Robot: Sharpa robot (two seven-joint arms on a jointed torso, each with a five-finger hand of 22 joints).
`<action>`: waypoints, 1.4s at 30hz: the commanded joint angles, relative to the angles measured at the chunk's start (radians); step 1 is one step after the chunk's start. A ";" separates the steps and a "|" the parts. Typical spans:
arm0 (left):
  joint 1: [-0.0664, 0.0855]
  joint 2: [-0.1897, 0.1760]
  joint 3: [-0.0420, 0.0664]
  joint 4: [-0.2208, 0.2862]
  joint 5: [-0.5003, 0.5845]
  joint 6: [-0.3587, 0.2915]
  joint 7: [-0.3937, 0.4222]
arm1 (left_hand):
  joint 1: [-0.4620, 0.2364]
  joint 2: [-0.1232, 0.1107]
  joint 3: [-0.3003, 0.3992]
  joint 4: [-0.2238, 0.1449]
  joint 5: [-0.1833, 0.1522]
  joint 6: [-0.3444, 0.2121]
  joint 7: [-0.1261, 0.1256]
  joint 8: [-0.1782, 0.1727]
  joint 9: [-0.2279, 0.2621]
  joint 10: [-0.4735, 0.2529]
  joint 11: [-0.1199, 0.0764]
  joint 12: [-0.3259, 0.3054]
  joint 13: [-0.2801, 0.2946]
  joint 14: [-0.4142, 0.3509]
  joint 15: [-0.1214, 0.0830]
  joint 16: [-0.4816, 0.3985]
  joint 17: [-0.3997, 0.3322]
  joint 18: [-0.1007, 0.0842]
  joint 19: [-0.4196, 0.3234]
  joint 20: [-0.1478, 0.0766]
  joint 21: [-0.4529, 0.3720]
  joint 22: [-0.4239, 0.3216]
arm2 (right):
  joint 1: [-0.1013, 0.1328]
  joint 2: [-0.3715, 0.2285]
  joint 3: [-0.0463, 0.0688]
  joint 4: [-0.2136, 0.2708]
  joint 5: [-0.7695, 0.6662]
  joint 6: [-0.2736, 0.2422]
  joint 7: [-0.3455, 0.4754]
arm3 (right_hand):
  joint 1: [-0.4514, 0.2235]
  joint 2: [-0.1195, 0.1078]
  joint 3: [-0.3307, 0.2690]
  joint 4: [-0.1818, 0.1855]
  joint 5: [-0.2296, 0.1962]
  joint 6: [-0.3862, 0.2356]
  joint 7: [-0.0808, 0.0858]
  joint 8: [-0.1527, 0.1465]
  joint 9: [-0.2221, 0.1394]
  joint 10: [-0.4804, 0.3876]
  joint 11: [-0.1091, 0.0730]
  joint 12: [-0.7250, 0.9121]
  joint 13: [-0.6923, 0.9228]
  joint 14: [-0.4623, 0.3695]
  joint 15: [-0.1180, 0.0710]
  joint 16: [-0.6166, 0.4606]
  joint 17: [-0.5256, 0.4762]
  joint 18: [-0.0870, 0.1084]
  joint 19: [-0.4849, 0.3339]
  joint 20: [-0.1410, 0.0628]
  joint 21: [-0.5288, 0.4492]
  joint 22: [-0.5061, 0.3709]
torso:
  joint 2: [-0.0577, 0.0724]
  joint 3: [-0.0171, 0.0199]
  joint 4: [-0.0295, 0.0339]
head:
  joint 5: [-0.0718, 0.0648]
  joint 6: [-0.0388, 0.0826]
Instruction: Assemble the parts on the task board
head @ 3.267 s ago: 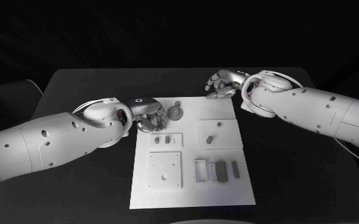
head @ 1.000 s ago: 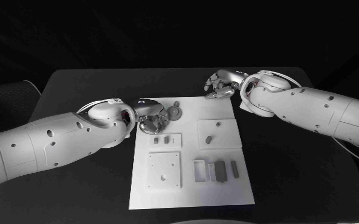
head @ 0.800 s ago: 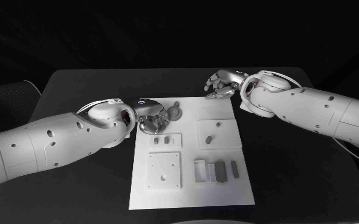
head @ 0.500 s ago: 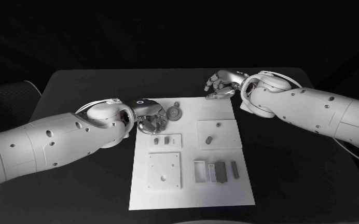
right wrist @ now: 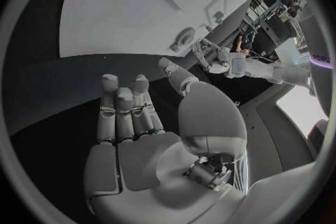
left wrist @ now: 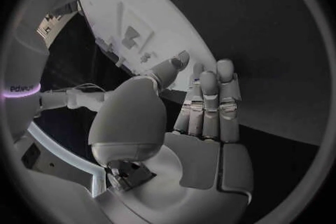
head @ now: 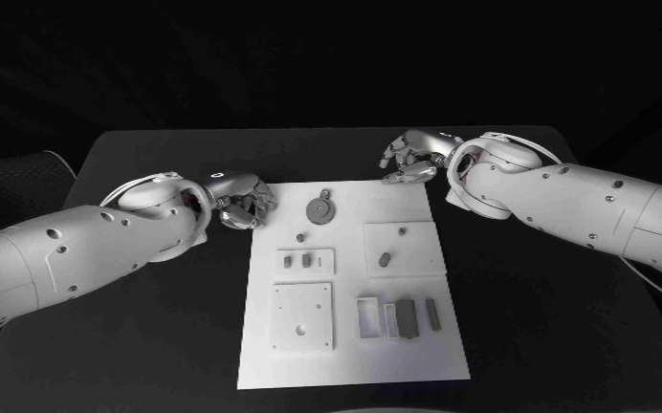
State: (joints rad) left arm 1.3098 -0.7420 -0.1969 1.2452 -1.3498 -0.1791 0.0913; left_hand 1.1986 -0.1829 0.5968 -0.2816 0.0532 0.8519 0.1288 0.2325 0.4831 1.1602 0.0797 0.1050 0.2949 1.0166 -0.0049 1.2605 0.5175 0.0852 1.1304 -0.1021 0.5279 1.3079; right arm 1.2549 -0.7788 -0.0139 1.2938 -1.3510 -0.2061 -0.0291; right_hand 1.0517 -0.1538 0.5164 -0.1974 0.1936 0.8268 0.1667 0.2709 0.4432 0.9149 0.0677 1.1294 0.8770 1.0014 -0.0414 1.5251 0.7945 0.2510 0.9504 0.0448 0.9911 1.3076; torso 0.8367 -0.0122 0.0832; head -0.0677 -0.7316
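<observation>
Task board [head: 352,336]: white plate, centre of black surface [head: 152,356], carrying small grey parts [head: 400,315]. Left robot hand [head: 237,201]: just beside board's far-left corner, fingers partly curled, holding nothing. Right robot hand [head: 414,157]: beyond far-right edge, likewise empty.

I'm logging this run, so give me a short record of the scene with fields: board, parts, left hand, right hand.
board: white task board lying flat on the black table
parts: round disc part at the board's far end; row of upright blocks near its front
left hand: off the board's left edge, holding nothing
right hand: beyond the board's far right corner, holding nothing
</observation>
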 commanded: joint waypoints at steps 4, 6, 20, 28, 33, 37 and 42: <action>-0.001 -0.030 0.029 -0.043 0.361 -0.049 0.044 | -0.010 0.012 0.024 0.003 -0.003 0.012 0.019 0.019 0.008 -0.023 0.038 0.017 0.005 -0.082 0.015 -0.157 -0.077 -0.002 -0.110 0.027 -0.122 -0.067 | -0.001 -0.024 0.000 0.024 0.041 -0.053 0.052 | 0.016 0.006 0.017 -0.019 0.005 -0.003 0.011 -0.003 -0.002 -0.016 -0.002 -0.060 -0.056 -0.019 0.003 -0.050 -0.032 0.010 -0.031 0.009 -0.032 -0.004 | -0.002 -0.0013 0.0010 | -0.008 0.010; -0.001 -0.045 0.038 -0.047 0.435 -0.056 0.055 | -0.020 0.020 0.034 0.003 -0.002 0.017 0.027 0.026 0.012 -0.014 0.039 0.025 0.006 -0.113 0.031 -0.246 -0.117 -0.017 -0.153 0.041 -0.183 -0.110 | -0.001 -0.035 0.000 0.039 0.059 -0.070 0.082 | 0.030 0.012 0.017 -0.049 0.003 -0.005 0.013 -0.001 -0.001 -0.019 0.000 -0.127 -0.117 -0.027 0.007 -0.090 -0.054 0.009 -0.048 0.023 -0.056 -0.015 | -0.002 -0.0015 0.0009 | -0.011 0.013; 0.000 -0.160 0.043 0.105 0.717 -0.077 0.196 | -0.042 0.040 0.010 0.000 -0.002 0.026 0.033 0.050 0.023 -0.005 0.046 -0.014 -0.029 -0.076 0.079 -0.540 -0.187 -0.038 -0.181 0.076 -0.330 -0.235 | -0.030 -0.198 -0.046 0.217 0.056 -0.082 0.142 | 0.115 0.036 0.028 -0.091 0.006 0.023 0.020 0.032 0.006 0.092 0.025 -0.660 -0.525 0.055 0.026 -0.109 -0.093 0.011 0.005 0.006 -0.045 -0.007 | -0.003 -0.0034 -0.0026 | -0.018 0.029; -0.002 -0.181 0.032 0.169 0.828 -0.069 0.206 | -0.053 0.042 -0.009 0.001 -0.001 0.020 0.036 0.048 0.021 -0.012 0.053 -0.032 -0.044 -0.083 0.090 -0.585 -0.179 -0.037 -0.195 0.087 -0.353 -0.248 | -0.036 -0.244 -0.091 0.266 -0.079 -0.052 0.114 | 0.112 0.030 0.019 -0.088 0.006 0.046 0.010 0.048 0.006 0.165 0.022 -0.755 -0.580 0.080 0.022 -0.102 -0.098 0.011 0.031 -0.002 -0.042 -0.003 | -0.009 -0.0033 -0.0073 | -0.020 0.029; -0.003 -0.182 0.020 0.186 0.850 -0.062 0.207 | -0.052 0.044 -0.011 0.001 -0.001 0.020 0.037 0.048 0.020 -0.011 0.053 -0.032 -0.046 -0.080 0.091 -0.588 -0.176 -0.036 -0.193 0.087 -0.354 -0.248 | -0.057 -0.251 -0.095 0.280 -0.154 -0.046 0.091 | 0.107 0.021 0.018 -0.086 0.006 0.059 0.005 0.055 0.008 0.193 0.016 -0.771 -0.587 0.085 0.017 -0.102 -0.100 0.011 0.037 -0.005 -0.043 -0.002 | -0.012 -0.0038 -0.0076 | -0.019 0.026; -0.003 -0.180 0.016 0.192 0.852 -0.061 0.206 | -0.053 0.045 -0.013 0.002 -0.001 0.020 0.039 0.048 0.020 -0.009 0.053 -0.032 -0.047 -0.078 0.092 -0.593 -0.173 -0.035 -0.191 0.088 -0.355 -0.249 | -0.063 -0.252 -0.100 0.286 -0.202 -0.033 0.073 | 0.099 0.007 0.015 -0.084 0.006 0.063 0.002 0.057 0.008 0.206 0.014 -0.777 -0.589 0.084 0.015 -0.103 -0.101 0.011 0.037 -0.005 -0.045 -0.002 | -0.014 -0.0038 -0.0083 | -0.018 0.022; -0.003 -0.179 0.015 0.194 0.852 -0.060 0.204 | -0.062 0.041 -0.026 0.003 -0.001 0.024 0.044 0.050 0.020 -0.005 0.052 -0.033 -0.052 -0.064 0.089 -0.599 -0.159 -0.032 -0.181 0.087 -0.355 -0.249 | -0.079 -0.241 -0.106 0.281 -0.242 -0.054 0.060 | 0.086 -0.008 0.014 -0.076 0.006 0.061 0.002 0.055 0.007 0.208 0.014 -0.790 -0.592 0.079 0.015 -0.108 -0.103 0.011 0.034 -0.003 -0.050 -0.002 | -0.011 -0.0053 -0.0070 | -0.019 0.023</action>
State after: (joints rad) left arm 1.3067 -0.9227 -0.1820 1.4370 -0.5230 -0.2477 0.2781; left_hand 1.1442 -0.1418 0.5750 -0.2785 0.0532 0.8789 0.1660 0.2798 0.5035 1.1522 0.1284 0.0764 0.2440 0.9490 0.0839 0.6656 0.3571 0.0530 0.9416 -0.0162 0.1788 1.0598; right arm 1.1766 -1.0242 -0.1208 1.5746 -1.5199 -0.2651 0.0531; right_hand 1.1361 -0.1515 0.5322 -0.2769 0.1936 0.8852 0.1665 0.3244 0.4501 1.1172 0.0802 0.3424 0.2851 1.0826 -0.0221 1.4194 0.6929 0.2410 0.9813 0.0428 0.9476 1.3045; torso 0.8241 -0.0166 0.0759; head -0.0876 -0.7078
